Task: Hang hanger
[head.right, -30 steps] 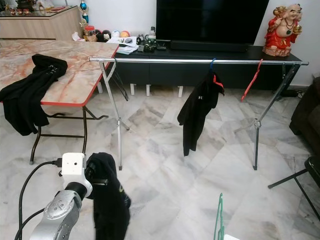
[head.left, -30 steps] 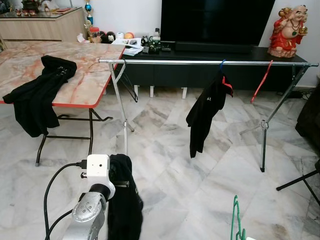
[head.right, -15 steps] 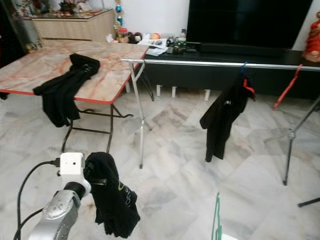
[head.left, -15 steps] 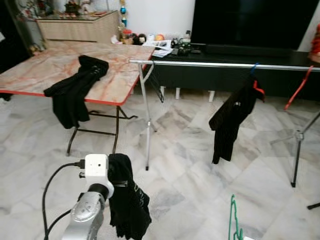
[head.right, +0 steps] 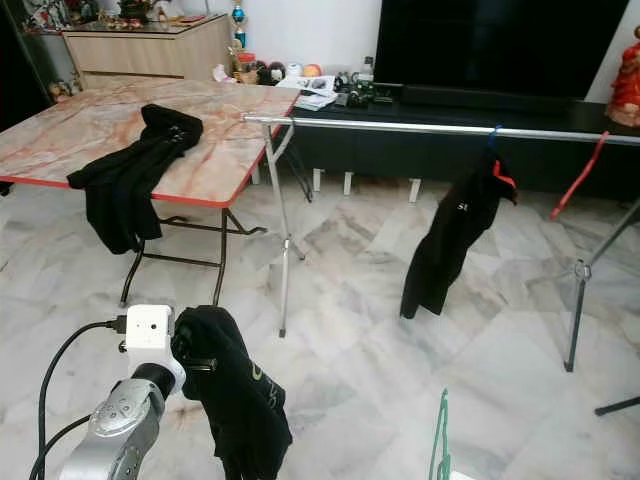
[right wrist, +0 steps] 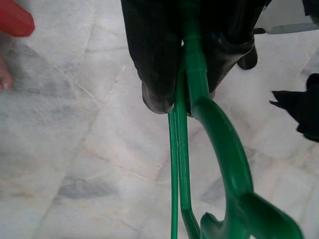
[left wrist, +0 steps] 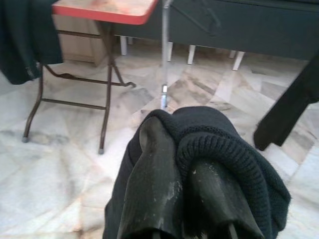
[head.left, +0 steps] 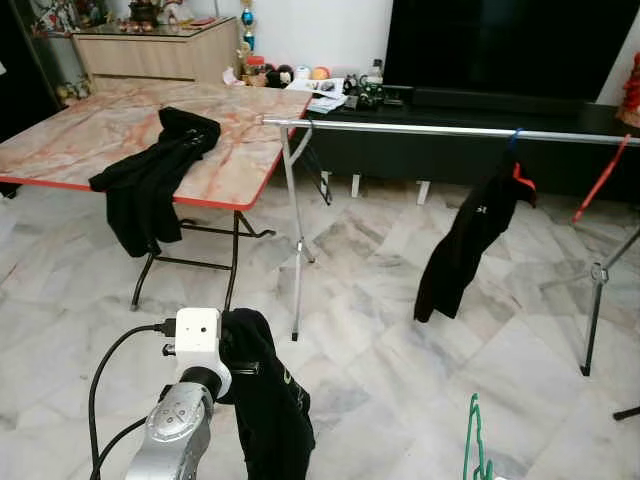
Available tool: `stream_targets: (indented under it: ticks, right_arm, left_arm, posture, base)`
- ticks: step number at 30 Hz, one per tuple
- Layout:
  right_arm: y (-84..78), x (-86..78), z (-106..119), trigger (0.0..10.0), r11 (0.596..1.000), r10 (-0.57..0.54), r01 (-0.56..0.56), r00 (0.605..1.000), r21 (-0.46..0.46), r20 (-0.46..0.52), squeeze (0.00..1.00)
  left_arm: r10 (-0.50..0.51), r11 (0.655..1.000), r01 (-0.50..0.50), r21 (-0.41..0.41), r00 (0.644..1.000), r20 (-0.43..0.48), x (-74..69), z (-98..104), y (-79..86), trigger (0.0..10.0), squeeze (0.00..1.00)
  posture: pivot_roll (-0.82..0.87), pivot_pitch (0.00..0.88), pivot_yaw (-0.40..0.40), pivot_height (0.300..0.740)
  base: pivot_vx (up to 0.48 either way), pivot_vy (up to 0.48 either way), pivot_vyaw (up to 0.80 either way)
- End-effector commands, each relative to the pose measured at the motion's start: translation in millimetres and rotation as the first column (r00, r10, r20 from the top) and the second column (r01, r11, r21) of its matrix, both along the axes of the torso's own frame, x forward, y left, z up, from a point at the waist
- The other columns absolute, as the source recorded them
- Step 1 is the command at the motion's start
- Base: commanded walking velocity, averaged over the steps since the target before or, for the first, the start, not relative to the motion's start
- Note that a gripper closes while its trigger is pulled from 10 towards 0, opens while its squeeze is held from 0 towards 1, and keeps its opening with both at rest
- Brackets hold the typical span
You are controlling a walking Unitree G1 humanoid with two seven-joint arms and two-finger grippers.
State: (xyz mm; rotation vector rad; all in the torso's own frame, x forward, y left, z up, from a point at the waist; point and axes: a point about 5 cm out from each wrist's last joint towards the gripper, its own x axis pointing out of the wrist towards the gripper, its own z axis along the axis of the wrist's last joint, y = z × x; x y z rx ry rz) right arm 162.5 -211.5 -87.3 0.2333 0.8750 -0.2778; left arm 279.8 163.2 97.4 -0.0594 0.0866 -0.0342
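Marble floor, clothes rail [head.left: 440, 129] well ahead: carry stage judged, left claw [left wrist: 184, 199] pinching black garment [head.left: 270, 400], right claw [right wrist: 174, 94] pressed onto green hanger [right wrist: 199, 114] held low; next, garment onto hanger, then rail.

Around one clothes rail [head.left: 440, 129] are three black garments [head.left: 148, 180], one marble-topped table [head.left: 90, 130], one green hanger [head.left: 476, 450] and one red hanger [head.left: 597, 182].

Left hand [head.right: 190, 352] grips black garment [head.right: 240, 405]; green hanger [head.right: 441, 450] lower right.
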Motion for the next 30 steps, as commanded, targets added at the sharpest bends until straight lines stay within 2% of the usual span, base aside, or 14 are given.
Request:
stream_targets:
  ticks: [1,12,30]
  right_arm:
    - [4.9,1.6,-0.3,10.0,1.000,0.010,-0.010,1.000,0.012,0.000,0.00]
    - [9.3,5.8,0.6,10.0,0.999,0.039,-0.039,0.999,0.018,0.005,0.00]
    - [12.0,3.7,-0.8,10.0,0.999,0.045,-0.045,0.999,0.023,-0.004,0.00]
  left_arm:
    - [0.009,1.000,-0.009,0.008,1.000,0.025,3.3,7.9,2.1,10.0,0.00]
    - [0.006,1.000,-0.006,0.011,1.000,0.025,4.5,8.7,0.8,10.0,0.00]
    - [0.007,1.000,-0.007,0.012,1.000,0.021,3.9,9.1,1.7,10.0,0.00]
  posture:
    - [0.13,0.000,0.010,0.740]
    - [0.14,0.000,0.005,0.740]
    - [0.14,0.000,0.005,0.740]
  base:
    - [0.000,0.364,0.00]
    - [0.000,0.367,0.00]
    - [0.000,0.368,0.00]
